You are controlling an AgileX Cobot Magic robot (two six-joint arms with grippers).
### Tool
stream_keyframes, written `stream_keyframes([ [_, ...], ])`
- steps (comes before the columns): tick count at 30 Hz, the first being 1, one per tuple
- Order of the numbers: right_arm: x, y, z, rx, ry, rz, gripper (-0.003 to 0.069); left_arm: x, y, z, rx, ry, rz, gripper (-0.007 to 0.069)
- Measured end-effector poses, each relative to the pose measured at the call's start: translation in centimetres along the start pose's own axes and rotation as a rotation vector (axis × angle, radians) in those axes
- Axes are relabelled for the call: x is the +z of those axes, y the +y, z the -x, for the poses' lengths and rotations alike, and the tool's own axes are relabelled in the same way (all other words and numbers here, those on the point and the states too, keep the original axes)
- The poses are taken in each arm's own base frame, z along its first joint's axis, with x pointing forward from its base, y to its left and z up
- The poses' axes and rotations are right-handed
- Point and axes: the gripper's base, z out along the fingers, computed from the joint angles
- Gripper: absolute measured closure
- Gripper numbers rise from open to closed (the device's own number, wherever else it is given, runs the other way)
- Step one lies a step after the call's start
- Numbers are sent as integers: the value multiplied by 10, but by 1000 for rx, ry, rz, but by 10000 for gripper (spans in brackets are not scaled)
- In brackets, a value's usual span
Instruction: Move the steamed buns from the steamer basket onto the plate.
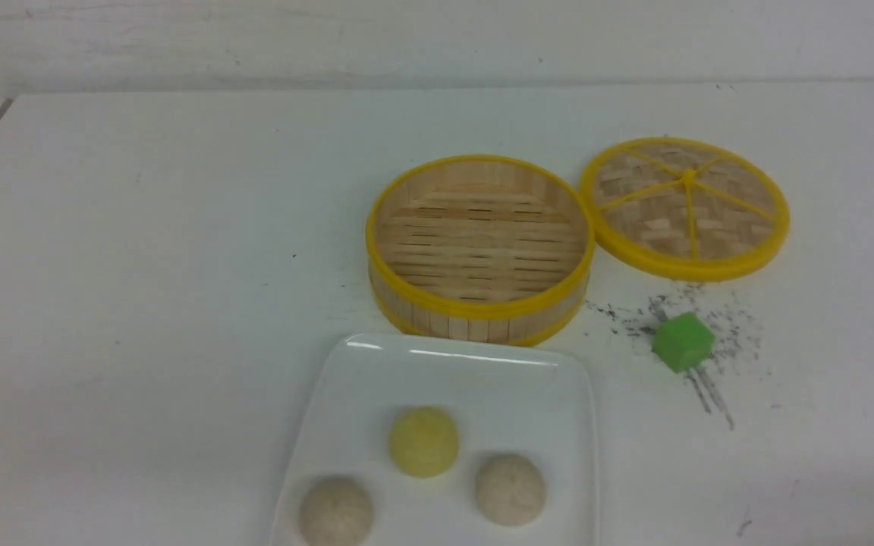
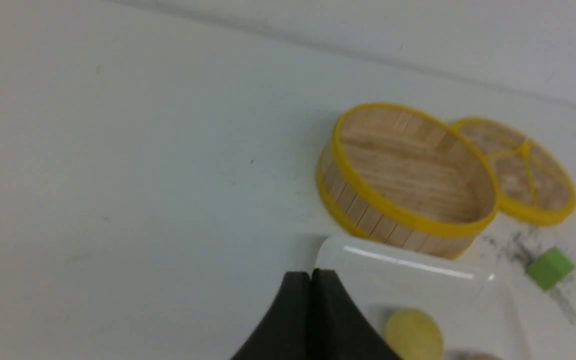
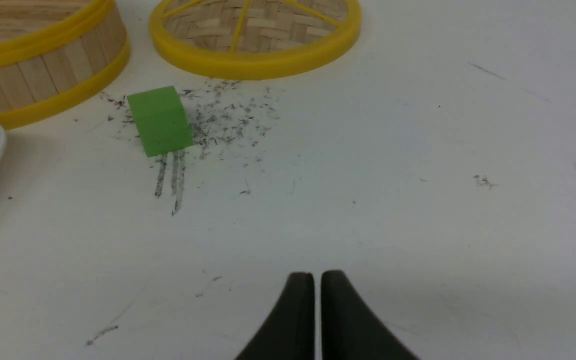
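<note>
Three steamed buns lie on the white plate (image 1: 452, 355) at the table's near edge: a pale yellow one (image 1: 424, 441) and two beige ones (image 1: 335, 510) (image 1: 510, 489). Just behind the plate stands the steamer basket (image 1: 475, 326), with only its slatted floor showing inside. Only a tip of my left gripper shows in the front view, at the bottom left corner. In the left wrist view my left gripper (image 2: 311, 272) is shut and empty, in the air short of the plate, well to its left. My right gripper (image 3: 317, 274) hovers over bare table, its tips a hairline apart and holding nothing.
The flat woven lid (image 1: 686, 205) lies right of the basket, touching its rim. A green cube (image 1: 683, 342) sits among dark scuff marks in front of the lid, and it shows ahead of the right gripper as the cube (image 3: 160, 121).
</note>
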Motion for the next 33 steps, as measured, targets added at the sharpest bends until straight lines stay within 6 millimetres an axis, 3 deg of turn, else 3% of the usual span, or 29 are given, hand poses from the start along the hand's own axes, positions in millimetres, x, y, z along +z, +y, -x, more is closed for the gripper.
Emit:
stream_keyframes([
  [11,0,0,0,0,0,0,601,14,12,-26,39,81,81,606],
  [17,0,0,0,0,0,0,594,26,9,-34,49,-5,5,605],
  [23,0,0,0,4,0,0,586,52,16,-81,193,-41,-68,602],
  [33,0,0,0,4,1,0,572,49,50,-126,192,-72,240,591],
])
